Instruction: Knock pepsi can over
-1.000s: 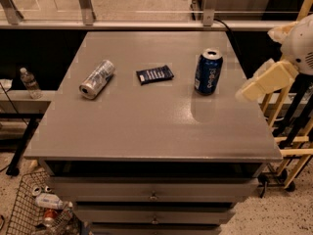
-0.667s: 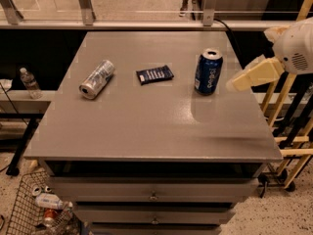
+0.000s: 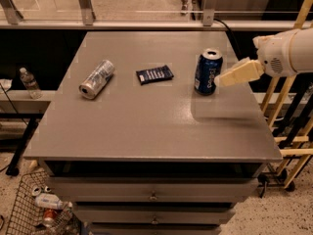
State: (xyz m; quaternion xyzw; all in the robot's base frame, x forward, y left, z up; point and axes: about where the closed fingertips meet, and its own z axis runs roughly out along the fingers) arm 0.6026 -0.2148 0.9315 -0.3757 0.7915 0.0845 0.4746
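Observation:
The pepsi can (image 3: 207, 72) is dark blue with white lettering and a silver top. It stands upright on the right part of the grey table (image 3: 146, 126). My gripper (image 3: 219, 80) comes in from the right on a white arm (image 3: 286, 53). Its cream-coloured tip is at the can's right side, touching it or nearly so.
A silver-white can (image 3: 97, 79) lies on its side at the table's left. A flat dark snack wrapper (image 3: 154, 74) lies in the middle. A wooden rack (image 3: 288, 126) stands right of the table. A wire basket (image 3: 36, 207) sits on the floor at front left, and a water bottle (image 3: 29, 82) on a shelf at left.
My gripper has moved left across the table's right edge, from well clear of the pepsi can to its right side. The can still stands upright.

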